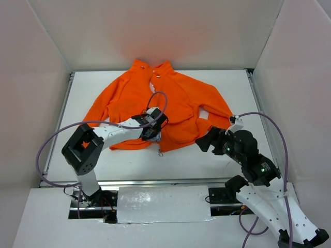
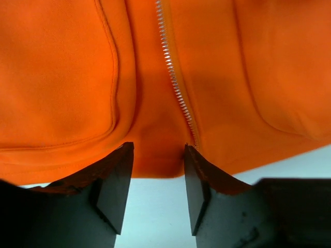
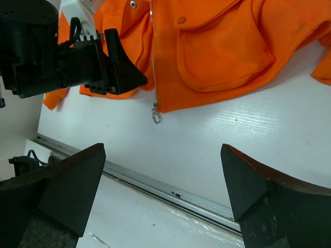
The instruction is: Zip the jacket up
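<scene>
white counter (image 1: 227,155): jacket (image 1: 170,103) laid front-up mid-counter, collar toward the far wall, hem toward the arm bases, sleeves spread out to both sides

left tool (image 2: 156,170) is at the hem, just left of the zipper line; fingers apart, straddling the hem edge with orange fabric in the gap, not clamped on it. In the right wrist view the same tool (image 3: 119,67) points into the hem, left of the pull

right tool (image 3: 163,150) hovers over bare counter off the jacket's right hem corner, fingers wide apart, holding nothing, facing the hem and the left tool

flapped pocket (image 3: 222,51) lies right of the zipper, flap down

zipper (image 2: 176,77) is pale and runs up the centre from the hem

zipper pull (image 3: 155,114) is at the very bottom, hanging past the hem onto the counter

snap (image 3: 181,20) is on the pocket flap; whether it is fastened, can't tell
</scene>
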`<state>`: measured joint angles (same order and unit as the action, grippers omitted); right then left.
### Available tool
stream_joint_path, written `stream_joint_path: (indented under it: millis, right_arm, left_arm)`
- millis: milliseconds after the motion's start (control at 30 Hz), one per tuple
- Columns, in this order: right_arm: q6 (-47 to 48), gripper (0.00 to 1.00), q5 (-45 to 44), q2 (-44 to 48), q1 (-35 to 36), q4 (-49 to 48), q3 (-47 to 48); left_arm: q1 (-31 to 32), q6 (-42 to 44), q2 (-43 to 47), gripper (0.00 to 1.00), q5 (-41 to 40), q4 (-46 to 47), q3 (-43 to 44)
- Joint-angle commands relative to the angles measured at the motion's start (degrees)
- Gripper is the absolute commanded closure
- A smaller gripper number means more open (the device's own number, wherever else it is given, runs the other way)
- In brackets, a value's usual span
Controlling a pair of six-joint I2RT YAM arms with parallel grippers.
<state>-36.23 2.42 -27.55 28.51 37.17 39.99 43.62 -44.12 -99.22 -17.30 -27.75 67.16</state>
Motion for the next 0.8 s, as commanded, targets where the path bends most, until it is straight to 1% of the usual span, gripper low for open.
stream_joint_path:
  millis: [0, 67, 167, 233, 300, 433, 500, 533, 600, 733, 767]
  right_arm:
    - [1.3, 0.00, 0.3, -0.1, 0.2, -3.5, -0.8]
    - [1.5, 0.00, 0.7, -0.4, 0.2, -3.7, -1.0]
    - [1.6, 0.00, 1.3, -0.7, 0.1, -4.2, -1.1]
    - [1.8, 0.00, 1.5, -0.8, 0.3, -4.2, -1.1]
    - [1.8, 0.00, 1.6, -0.8, 0.1, -4.5, -1.3]
    - [1.8, 0.00, 1.6, -0.7, 0.1, -4.5, -1.7]
    - [1.8, 0.00, 1.7, -0.7, 0.2, -4.5, -1.7]
    - [1.8, 0.00, 1.7, -0.7, 0.1, -4.4, -1.7]
    - [1.8, 0.00, 1.7, -0.8, 0.3, -4.4, -1.6]
    - [1.9, 0.00, 2.5, -1.5, 0.3, -4.9, -1.5]
    - [1.9, 0.00, 2.9, -1.8, 0.1, -5.1, -1.6]
  left_arm:
    - [0.3, -1.8, -2.1, 0.45, -2.5, 0.0, 1.8]
    - [0.3, -2.1, -3.1, 0.45, -2.9, 0.1, 1.8]
    - [0.3, -2.5, -3.7, 0.48, -2.9, 0.1, 1.6]
    - [0.3, -2.8, -3.4, 0.53, -2.1, 1.5, 0.7]
    - [0.3, -2.9, -2.8, 0.63, -1.2, 2.6, -0.4]
    - [0.3, -2.9, -1.6, 0.77, 0.0, 4.0, -2.0]
    - [0.3, -2.7, -1.2, 0.89, 0.7, 4.4, -2.4]
    - [0.3, -2.7, -0.7, 1.00, 0.9, 4.8, -2.7]
    - [0.3, -3.0, 0.5, 1.00, 1.8, 6.0, -3.6]
    - [0.3, -6.1, 8.9, 1.00, 1.7, 7.4, -8.3]
    - [0.3, -8.2, 10.9, 1.00, 1.5, 7.6, -9.5]
